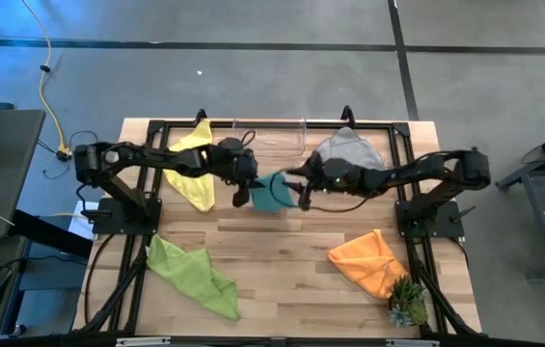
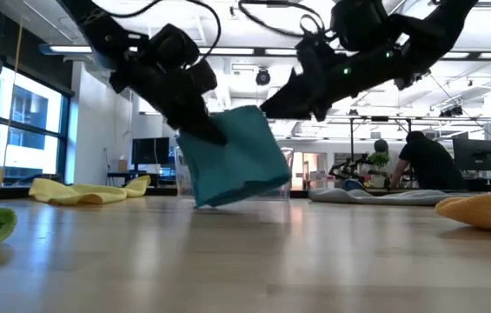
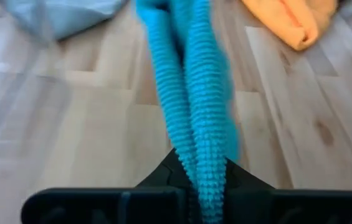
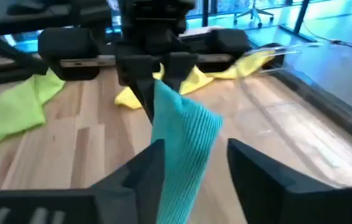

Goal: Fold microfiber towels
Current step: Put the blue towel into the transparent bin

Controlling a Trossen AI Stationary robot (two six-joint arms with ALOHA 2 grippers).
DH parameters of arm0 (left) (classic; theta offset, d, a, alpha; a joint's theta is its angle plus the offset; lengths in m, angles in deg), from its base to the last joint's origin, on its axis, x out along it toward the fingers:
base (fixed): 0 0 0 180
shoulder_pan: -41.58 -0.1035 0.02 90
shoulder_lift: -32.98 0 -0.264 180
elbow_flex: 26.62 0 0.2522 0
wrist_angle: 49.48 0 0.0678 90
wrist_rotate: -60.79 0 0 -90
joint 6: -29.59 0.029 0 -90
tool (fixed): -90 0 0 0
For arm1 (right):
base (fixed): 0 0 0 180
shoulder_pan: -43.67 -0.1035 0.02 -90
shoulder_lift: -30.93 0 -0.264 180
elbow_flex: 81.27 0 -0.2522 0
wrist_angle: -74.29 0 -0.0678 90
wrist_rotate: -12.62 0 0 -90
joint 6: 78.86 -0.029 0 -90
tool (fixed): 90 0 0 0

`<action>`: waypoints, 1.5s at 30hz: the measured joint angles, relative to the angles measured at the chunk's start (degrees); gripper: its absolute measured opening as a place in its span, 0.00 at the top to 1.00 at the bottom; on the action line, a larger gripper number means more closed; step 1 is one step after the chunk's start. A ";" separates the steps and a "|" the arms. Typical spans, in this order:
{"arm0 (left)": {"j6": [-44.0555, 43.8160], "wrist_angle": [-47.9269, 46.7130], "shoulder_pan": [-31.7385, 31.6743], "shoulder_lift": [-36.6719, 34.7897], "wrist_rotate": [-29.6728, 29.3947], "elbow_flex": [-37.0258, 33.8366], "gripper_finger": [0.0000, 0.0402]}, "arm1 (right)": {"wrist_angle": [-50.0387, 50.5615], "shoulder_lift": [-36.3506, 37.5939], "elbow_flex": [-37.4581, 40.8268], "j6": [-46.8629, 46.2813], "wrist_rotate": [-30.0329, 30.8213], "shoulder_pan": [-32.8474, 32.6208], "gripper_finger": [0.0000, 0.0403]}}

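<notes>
From above, the teal towel [image 1: 272, 192] hangs between both arms at the table's middle, just in front of the clear plastic bin [image 1: 270, 132]; around it, the yellow towel [image 1: 193, 172], lime green towel [image 1: 193, 274], grey towel [image 1: 347, 149] and orange towel [image 1: 370, 259] lie crumpled and well apart, so by the look of things no cloth is folded yet and the job has barely begun. The left gripper [image 1: 245, 178] meets the teal towel on the yellow-towel side, the right gripper [image 1: 303, 185] on the grey-towel side. At table height, the teal towel [image 2: 238, 156] dangles doubled, its lower edge close to the wood, the left gripper [image 2: 200, 126] clamped on its upper corner. The left wrist view shows that gripper's jaws pressed together on the teal towel [image 3: 191, 93], which trails away toward the orange towel [image 3: 294, 18]. The right wrist view shows the right gripper [image 4: 194, 155] with jaws spread, the teal towel [image 4: 182, 137] passing loosely between them, not pinched, while the left gripper [image 4: 157, 87] grips its far end.
</notes>
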 joint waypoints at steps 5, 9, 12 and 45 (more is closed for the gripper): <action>5.09 -7.35 -1.23 -1.85 -0.51 5.30 0.99 | 1.10 1.49 -1.42 -3.50 -9.50 4.31 0.46; 9.61 -12.84 -1.41 -1.96 -1.95 9.60 1.00 | 7.35 0.54 -5.77 -2.75 -11.89 6.85 0.42; 12.67 -16.15 -1.43 -1.96 -4.93 12.49 1.00 | 13.59 0.26 -9.81 1.16 -12.44 9.03 0.41; 24.25 -22.33 -1.27 -2.24 -10.11 21.17 1.00 | 9.00 -10.07 -20.57 -2.85 -54.49 28.79 0.41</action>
